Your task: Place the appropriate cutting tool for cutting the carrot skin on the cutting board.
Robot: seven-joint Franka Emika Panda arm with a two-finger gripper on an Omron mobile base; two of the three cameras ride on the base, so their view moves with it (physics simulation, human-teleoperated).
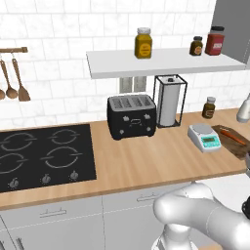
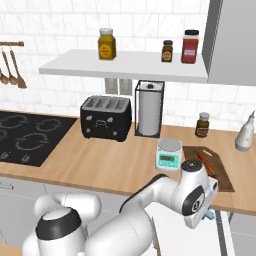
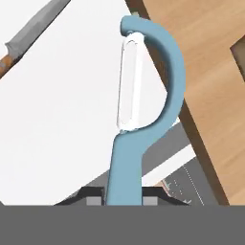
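Note:
My gripper (image 3: 123, 200) is shut on the cutting tool (image 3: 143, 110), a light-blue peeler with a pale blade, held by the lower end of its handle. The peeler hangs over a white surface, close to the counter's front edge. In the right base view the gripper (image 2: 207, 216) sits low, in front of the counter and below the cutting board (image 2: 222, 177). The dark-brown cutting board (image 1: 240, 146) lies on the counter at the right, with the orange carrot (image 1: 232, 135) (image 2: 205, 163) lying on it.
A dark knife (image 3: 33, 33) lies on the white surface to the peeler's left. A kitchen scale (image 2: 169, 154) stands just left of the board. Further back are a toaster (image 2: 106, 118), a paper-towel holder (image 2: 149, 115), a spice jar (image 2: 202, 125) and a white bottle (image 2: 245, 132).

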